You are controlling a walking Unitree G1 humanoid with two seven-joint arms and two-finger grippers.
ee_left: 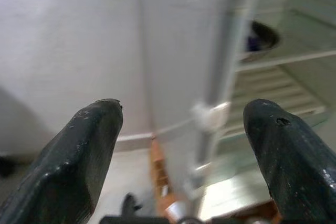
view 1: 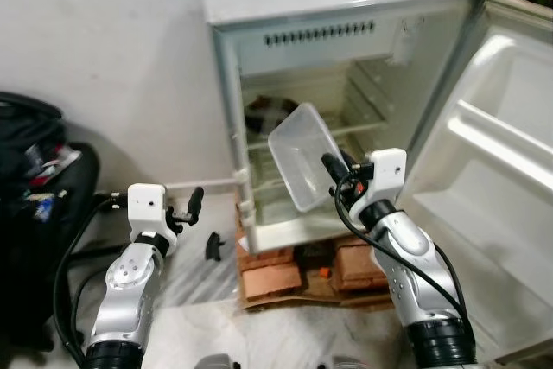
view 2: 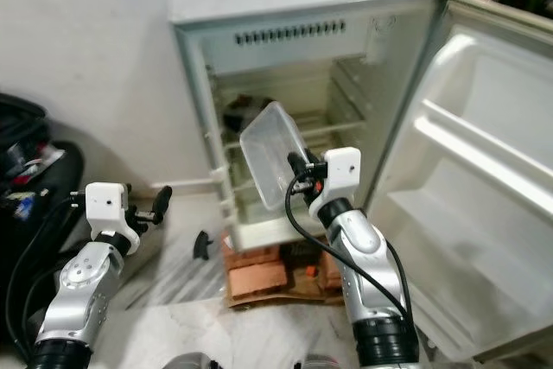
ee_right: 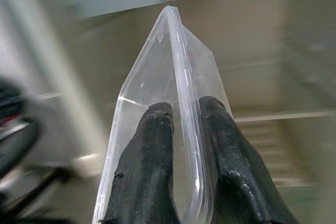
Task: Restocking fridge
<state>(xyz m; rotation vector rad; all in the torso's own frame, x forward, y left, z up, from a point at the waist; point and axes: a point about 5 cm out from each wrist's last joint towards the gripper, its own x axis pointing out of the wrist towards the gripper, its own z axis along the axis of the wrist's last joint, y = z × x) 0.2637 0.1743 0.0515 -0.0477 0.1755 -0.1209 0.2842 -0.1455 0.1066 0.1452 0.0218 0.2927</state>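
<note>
Clear plastic container [view 1: 302,155] held tilted before open fridge [view 1: 337,101], rim pinched between 2 fingers of right gripper [ee_right: 185,145]. Left gripper [ee_left: 184,156] spread, empty, low beside fridge's left wall. Bricks [view 1: 272,276] under fridge.

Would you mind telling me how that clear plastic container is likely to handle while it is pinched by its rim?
The clear plastic container looks thin-walled and empty, so probably light. The right pincer grips only its rim, so it may flex or pivot; it already hangs tilted before the open fridge. The smooth plastic could slip.
</note>
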